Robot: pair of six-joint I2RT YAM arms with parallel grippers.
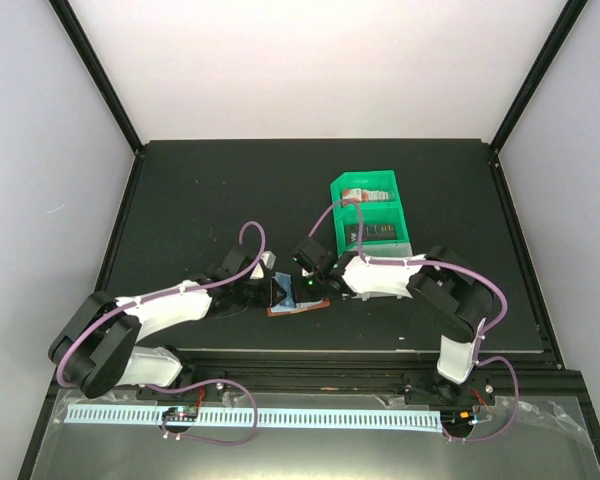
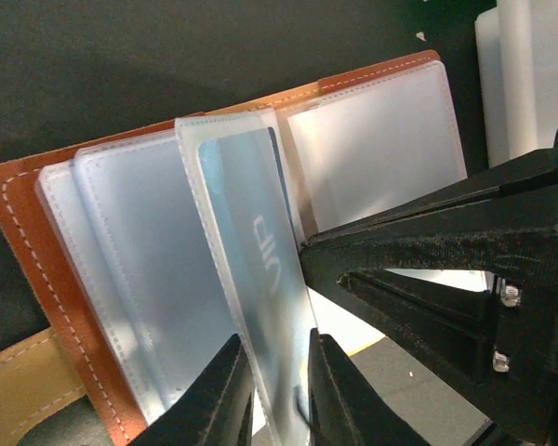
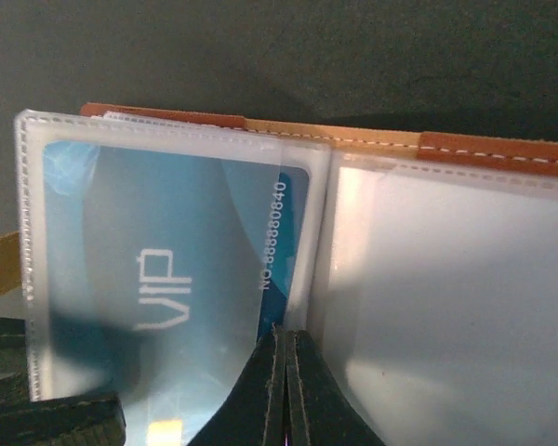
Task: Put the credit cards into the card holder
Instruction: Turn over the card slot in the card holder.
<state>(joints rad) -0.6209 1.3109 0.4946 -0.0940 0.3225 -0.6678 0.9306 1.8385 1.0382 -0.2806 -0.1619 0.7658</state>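
Note:
The brown leather card holder (image 1: 302, 306) lies open on the black table between both grippers. Its stitched edge (image 2: 19, 223) and clear sleeves (image 2: 139, 269) show in the left wrist view. A blue "VIP" credit card (image 3: 186, 251) sits inside one raised sleeve, its lower end sticking out. My left gripper (image 2: 274, 339) is shut on this sleeve and card (image 2: 251, 251), one finger on each face. My right gripper (image 3: 284, 333) is shut and empty, its tip against the card's edge by the holder's fold. It appears black in the left wrist view (image 2: 309, 249).
A green divided tray (image 1: 338, 190) stands behind the right gripper, with a red-and-white card (image 1: 368, 194) in the far compartment and a dark card (image 1: 375, 232) in the near one. The holder's tan snap tab (image 2: 19, 381) sticks out at the lower left.

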